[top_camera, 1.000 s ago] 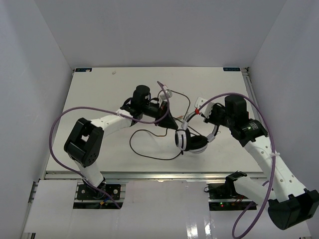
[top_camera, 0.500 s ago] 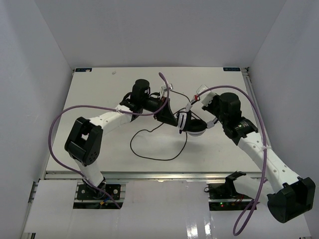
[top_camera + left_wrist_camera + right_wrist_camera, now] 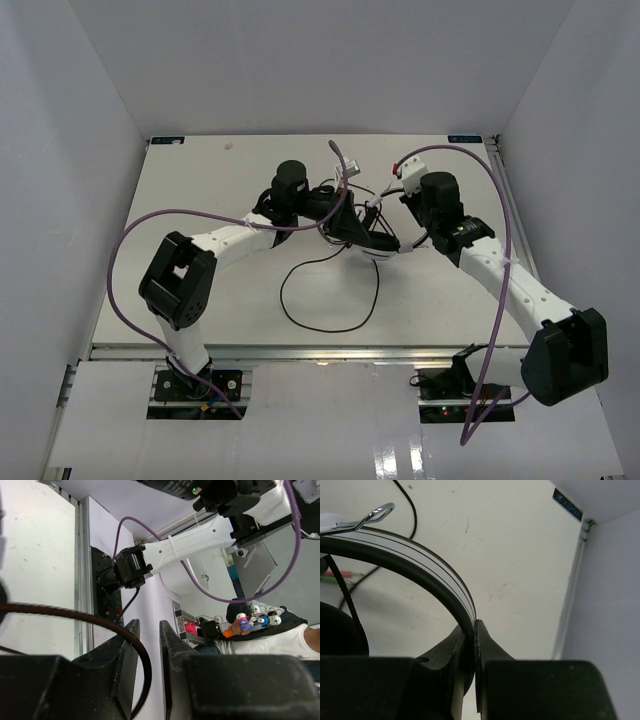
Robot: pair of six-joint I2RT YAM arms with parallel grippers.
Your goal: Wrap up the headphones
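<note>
White surface, seen from above, with white walls on three sides. A loose loop of thin black headphone cable lies on its near-centre area.

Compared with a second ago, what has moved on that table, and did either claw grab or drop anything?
The right gripper, clamped on the dark headband, carried the white-and-black over-ear headphones away from the near edge, close to the left gripper. The right arm reached farther across the white table. The thin black cable has a loop that slid right. Unchanged: the right grip, and the loop still lies on the table.
</note>
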